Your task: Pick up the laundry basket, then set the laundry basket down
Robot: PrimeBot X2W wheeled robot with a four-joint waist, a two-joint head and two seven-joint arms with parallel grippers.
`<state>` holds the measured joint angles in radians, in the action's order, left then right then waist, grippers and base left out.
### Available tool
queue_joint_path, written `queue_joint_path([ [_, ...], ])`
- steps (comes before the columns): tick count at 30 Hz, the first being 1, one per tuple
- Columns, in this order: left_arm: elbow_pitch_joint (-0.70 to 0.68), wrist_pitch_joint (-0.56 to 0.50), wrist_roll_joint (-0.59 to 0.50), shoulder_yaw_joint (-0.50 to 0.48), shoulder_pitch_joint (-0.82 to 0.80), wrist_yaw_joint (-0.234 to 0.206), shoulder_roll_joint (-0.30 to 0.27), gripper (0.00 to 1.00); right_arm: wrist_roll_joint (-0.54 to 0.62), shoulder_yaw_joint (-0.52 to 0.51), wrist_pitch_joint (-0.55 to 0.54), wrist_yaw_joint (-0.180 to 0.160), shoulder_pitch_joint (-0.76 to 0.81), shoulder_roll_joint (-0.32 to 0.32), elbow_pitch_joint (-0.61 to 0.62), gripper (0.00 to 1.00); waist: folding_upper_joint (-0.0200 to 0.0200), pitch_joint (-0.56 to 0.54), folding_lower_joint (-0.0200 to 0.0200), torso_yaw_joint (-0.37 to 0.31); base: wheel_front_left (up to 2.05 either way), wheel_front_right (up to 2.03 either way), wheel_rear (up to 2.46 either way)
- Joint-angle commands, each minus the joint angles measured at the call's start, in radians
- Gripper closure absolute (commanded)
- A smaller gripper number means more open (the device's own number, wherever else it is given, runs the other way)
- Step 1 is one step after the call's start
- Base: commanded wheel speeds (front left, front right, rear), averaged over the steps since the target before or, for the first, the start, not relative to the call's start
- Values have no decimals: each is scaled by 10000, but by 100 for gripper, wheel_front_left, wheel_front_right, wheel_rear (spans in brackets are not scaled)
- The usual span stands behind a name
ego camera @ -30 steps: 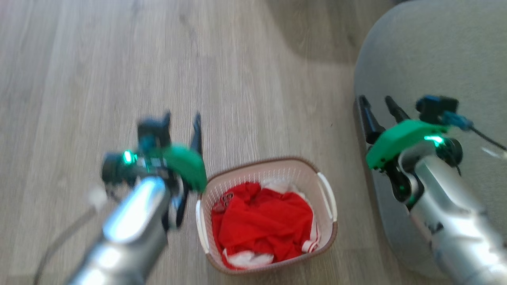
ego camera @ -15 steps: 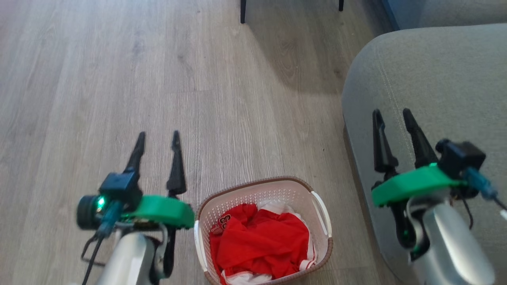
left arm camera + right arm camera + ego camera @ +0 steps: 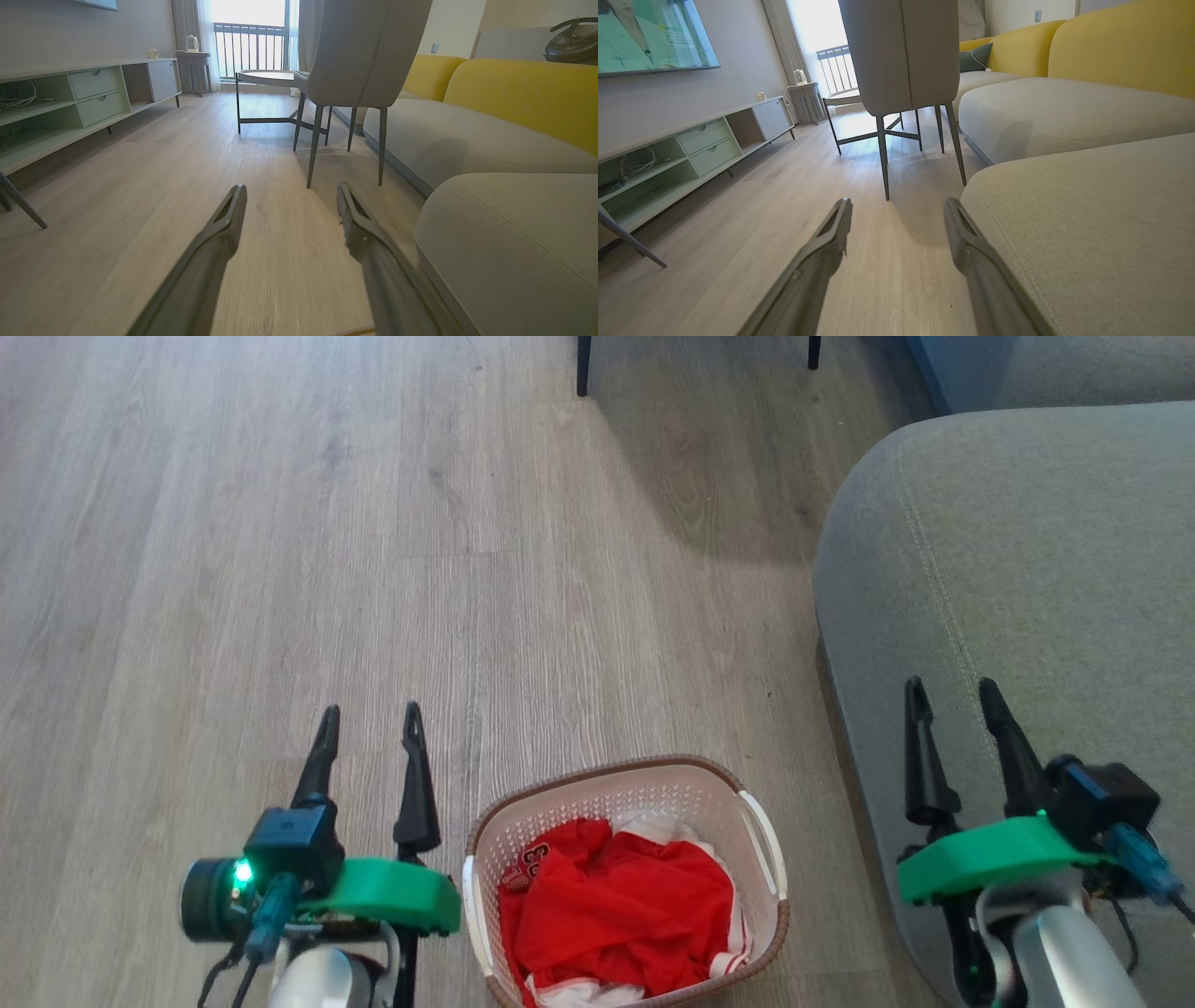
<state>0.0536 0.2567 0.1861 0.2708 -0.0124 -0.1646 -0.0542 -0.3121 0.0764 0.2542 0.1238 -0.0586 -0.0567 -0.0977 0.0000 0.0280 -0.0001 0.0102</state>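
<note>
The laundry basket (image 3: 644, 793), pinkish-beige with perforated walls, a brown rim and white side handles, stands on the wood floor at the bottom middle of the head view, holding red and white clothes (image 3: 616, 905). My left gripper (image 3: 369, 714) is open just left of the basket, fingers pointing away over the floor, holding nothing. My right gripper (image 3: 952, 689) is open to the basket's right, above the grey sofa cushion. In the left wrist view the left gripper (image 3: 289, 191) points across the floor; the right gripper (image 3: 896, 203) does the same in the right wrist view.
A grey sofa seat (image 3: 1018, 579) fills the right side, close to the basket. A grey chair with thin dark legs (image 3: 345, 70) and a small table (image 3: 266, 79) stand ahead. A low TV cabinet (image 3: 70, 102) runs along the left wall. A yellow sofa back (image 3: 514, 93) lies beyond.
The head camera has tilted up, so the scene shifted. Both arms have drawn back and level from the basket's sides, fingers now pointing forward; the left one was blurred in motion a second ago.
</note>
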Motion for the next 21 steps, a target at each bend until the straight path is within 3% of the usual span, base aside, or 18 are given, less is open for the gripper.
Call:
queue_joint_path([
  [1, -254, 51, 81, -273, -191, -34, 37, 0, 87, 86, 76, 69, -86, 30, 362, 0, 0, -18, 1, 17, 0, 0, 0],
  [8, -366, 51, 249, -250, -145, 309, 38, 0, 111, -74, 76, 69, 75, 59, 548, 0, 0, 0, 1, 83, 0, 0, 0],
  [21, -464, 51, 528, -360, -147, 495, 39, 0, 74, -4, 76, 69, 65, 63, 646, 0, 0, 45, 1, 98, 0, 0, 0],
])
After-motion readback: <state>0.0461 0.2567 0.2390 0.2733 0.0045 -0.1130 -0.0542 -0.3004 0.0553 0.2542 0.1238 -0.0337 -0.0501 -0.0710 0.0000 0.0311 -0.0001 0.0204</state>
